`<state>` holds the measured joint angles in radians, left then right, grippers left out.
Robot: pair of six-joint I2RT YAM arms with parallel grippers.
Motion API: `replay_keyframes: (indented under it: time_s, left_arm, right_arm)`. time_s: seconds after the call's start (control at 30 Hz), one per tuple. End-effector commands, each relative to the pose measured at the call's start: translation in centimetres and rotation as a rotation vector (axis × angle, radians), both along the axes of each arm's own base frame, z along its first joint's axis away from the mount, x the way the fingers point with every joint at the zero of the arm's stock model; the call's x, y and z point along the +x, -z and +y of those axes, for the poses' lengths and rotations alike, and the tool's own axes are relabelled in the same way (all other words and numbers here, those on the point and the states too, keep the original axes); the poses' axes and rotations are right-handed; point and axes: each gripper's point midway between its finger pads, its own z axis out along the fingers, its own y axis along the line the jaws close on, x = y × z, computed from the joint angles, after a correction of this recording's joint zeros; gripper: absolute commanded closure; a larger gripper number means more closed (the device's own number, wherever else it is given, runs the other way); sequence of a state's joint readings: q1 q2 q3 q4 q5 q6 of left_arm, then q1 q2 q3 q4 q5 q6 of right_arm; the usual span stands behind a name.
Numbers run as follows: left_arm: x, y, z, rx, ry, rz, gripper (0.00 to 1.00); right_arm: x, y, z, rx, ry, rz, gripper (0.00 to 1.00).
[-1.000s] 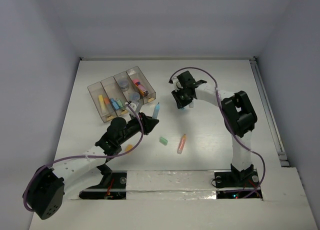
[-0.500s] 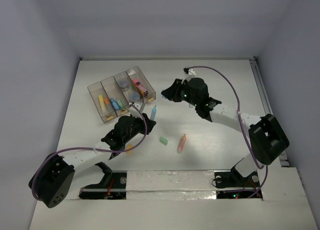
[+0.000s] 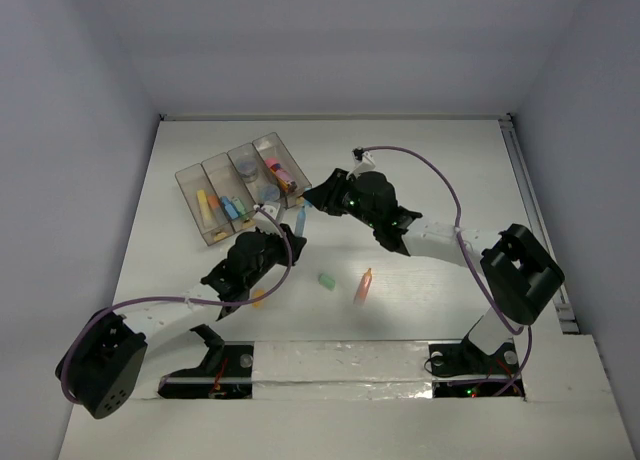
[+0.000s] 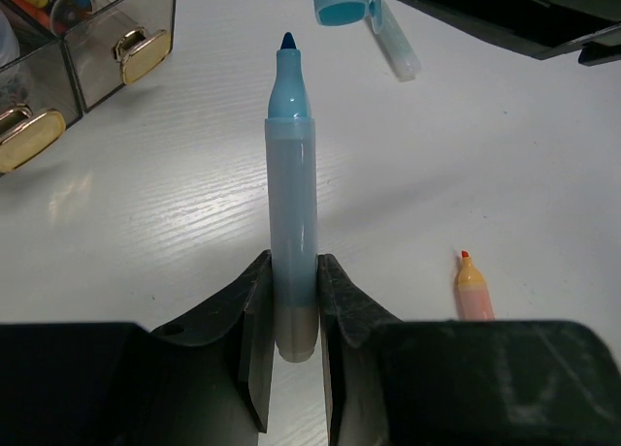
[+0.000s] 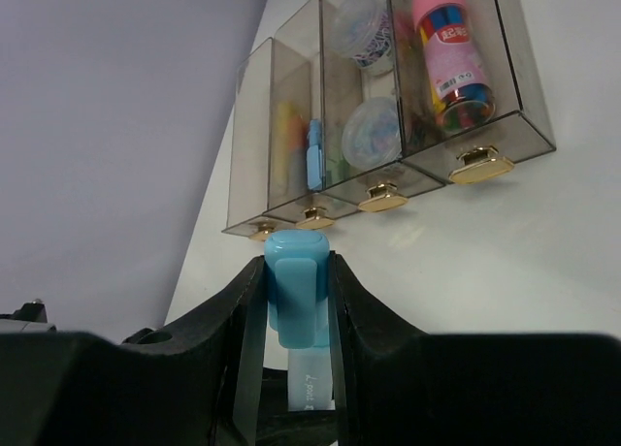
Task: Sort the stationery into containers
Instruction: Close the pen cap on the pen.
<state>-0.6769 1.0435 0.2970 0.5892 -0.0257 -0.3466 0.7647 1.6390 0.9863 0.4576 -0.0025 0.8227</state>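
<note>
Right claw (image 5: 295, 270), pinching blue cap (image 5: 296, 305), has swung toward the marker (image 4: 292, 213) clamped in left claw (image 4: 293, 305), tip outward.

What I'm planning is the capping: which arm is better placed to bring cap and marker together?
Right, probably: the right gripper holds the cap just past the marker tip, slightly aside, so a small shift should seat it. The left gripper clamps the marker's tail, aiming it that way.
</note>
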Motion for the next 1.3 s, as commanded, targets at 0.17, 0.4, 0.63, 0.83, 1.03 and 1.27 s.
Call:
replay_keyframes:
  time_s: [0.17, 0.4, 0.63, 0.83, 1.03, 1.27]
  left_arm:
    - [0.9, -3.2, -0.5, -0.044, 0.0, -0.084, 1.0]
    - [0.9, -3.4, -0.5, -0.045, 0.002, -0.087, 1.0]
    - [1.0, -3.7, -0.1, -0.046, -0.019, -0.096, 1.0]
    - [1.0, -3.7, 0.2, -0.04, -0.033, -0.097, 1.0]
    - [1.2, -3.5, 0.4, -0.033, -0.047, -0.089, 1.0]
    - [1.3, -3.7, 0.6, -0.037, -0.058, -0.093, 1.0]
  right_arm:
    - [1.8, -3.6, 0.0, 0.041, 0.089, -0.1, 0.87]
    - [1.9, -2.9, 1.0, 0.023, 0.069, -0.089, 0.86]
    - [1.3, -1.9, 2.1, 0.016, 0.036, -0.072, 0.86]
    - [0.9, -1.5, 2.3, 0.012, 0.03, -0.067, 0.86]
    - [-0.1, -1.4, 2.8, 0.013, 0.012, -0.065, 0.86]
    - [-1.0, -1.1, 3.2, 0.031, -0.02, -0.042, 0.86]
